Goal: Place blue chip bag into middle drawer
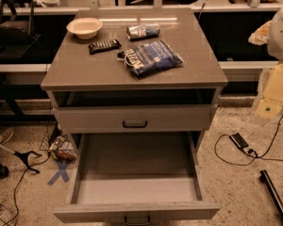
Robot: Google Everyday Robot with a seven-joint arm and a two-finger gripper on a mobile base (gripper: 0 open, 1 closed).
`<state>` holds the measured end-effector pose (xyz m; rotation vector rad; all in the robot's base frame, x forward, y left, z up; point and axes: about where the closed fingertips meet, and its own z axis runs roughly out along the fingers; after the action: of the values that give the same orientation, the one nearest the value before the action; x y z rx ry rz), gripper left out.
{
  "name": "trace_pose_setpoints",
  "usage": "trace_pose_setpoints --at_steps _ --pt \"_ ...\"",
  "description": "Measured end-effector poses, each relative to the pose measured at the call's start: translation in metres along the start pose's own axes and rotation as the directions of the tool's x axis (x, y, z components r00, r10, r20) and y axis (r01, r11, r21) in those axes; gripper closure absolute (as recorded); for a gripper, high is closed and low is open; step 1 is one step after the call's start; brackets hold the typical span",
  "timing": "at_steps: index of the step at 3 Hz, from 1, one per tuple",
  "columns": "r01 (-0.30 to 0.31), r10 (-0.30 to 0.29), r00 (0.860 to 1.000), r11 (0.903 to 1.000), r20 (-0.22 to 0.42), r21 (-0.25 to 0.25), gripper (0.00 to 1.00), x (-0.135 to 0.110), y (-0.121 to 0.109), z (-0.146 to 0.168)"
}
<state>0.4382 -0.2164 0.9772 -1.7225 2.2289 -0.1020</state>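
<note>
- Seeing the blue chip bag [151, 57] on the cabinet top [75, 69], middle drawer [137, 188] open below.
- My gripper [272, 95] hangs well to its right; I cannot tell its state.

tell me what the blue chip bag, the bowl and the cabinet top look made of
Blue chip bag: crinkly foil or plastic film, glossy creases. Bowl: pale, matte, likely paper or plastic; unclear. Cabinet top: smooth grey laminate, perhaps, with soft light reflections. Gripper: partly in view.
</note>
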Motion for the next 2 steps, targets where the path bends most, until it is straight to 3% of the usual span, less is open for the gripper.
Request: trace_pose_setpoints --at_steps 1,2 --pt "0.0 0.0 1.0 1.0 0.0 0.0 0.0 0.0 0.0 0.0" --pt "0.004 -0.008 0.998 0.9977 0.063 0.068 0.0 -0.022 -0.033 0.012"
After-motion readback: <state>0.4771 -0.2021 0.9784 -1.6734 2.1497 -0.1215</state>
